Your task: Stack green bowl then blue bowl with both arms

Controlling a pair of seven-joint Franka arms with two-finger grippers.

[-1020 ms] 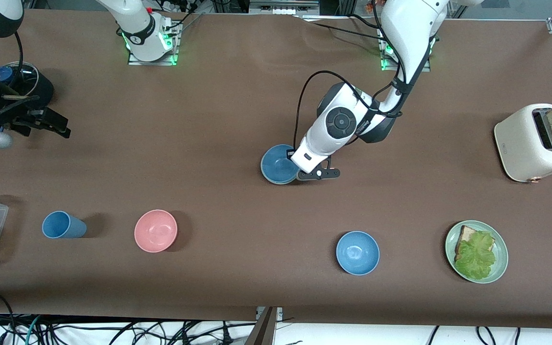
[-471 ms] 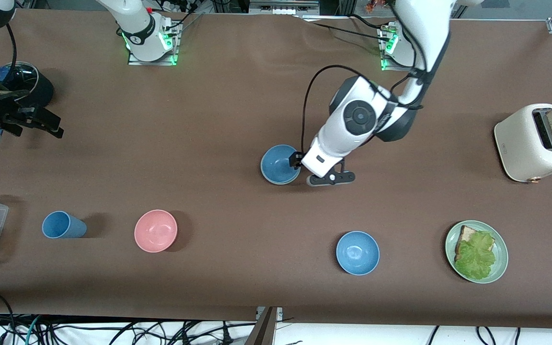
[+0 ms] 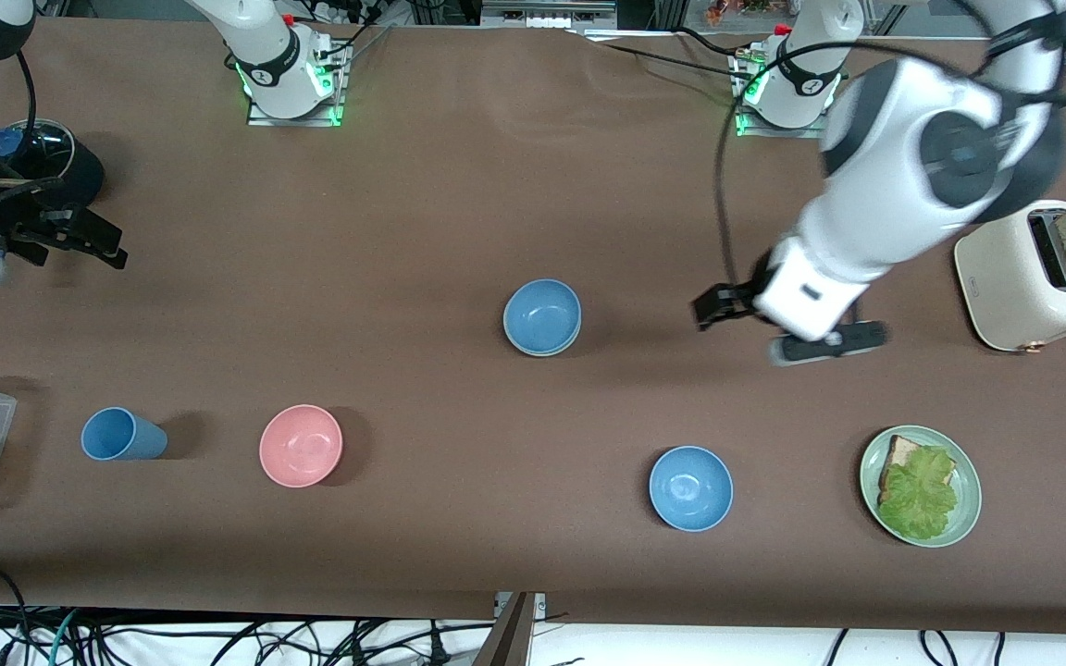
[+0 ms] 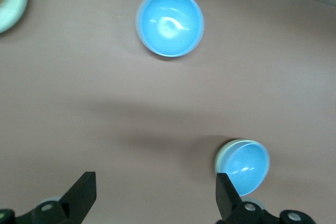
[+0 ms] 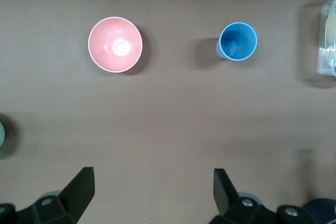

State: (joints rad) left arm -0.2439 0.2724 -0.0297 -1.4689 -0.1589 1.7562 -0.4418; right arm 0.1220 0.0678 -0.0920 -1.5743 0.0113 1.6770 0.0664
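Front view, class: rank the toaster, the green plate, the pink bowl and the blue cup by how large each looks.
1. Toaster, largest.
2. Green plate.
3. Pink bowl.
4. Blue cup, smallest, though it is seen at a slant, so its length comes close to the bowl's width.

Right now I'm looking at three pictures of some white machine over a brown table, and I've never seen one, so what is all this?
These are two robot arms bolted along one edge of a table. The big picture looks down from a high camera facing them; the two small ones come from cameras on the arms' wrists.

The left tool hangs open and empty over bare table, between the stacked bowls and the toaster. The right tool waits, open, at the right arm's end.

In the middle, the blue bowl sits inside the green bowl, whose rim just peeks out. Nearer the front camera are a blue cup, a pink bowl, a brighter blue bowl and a plate of toast and lettuce.
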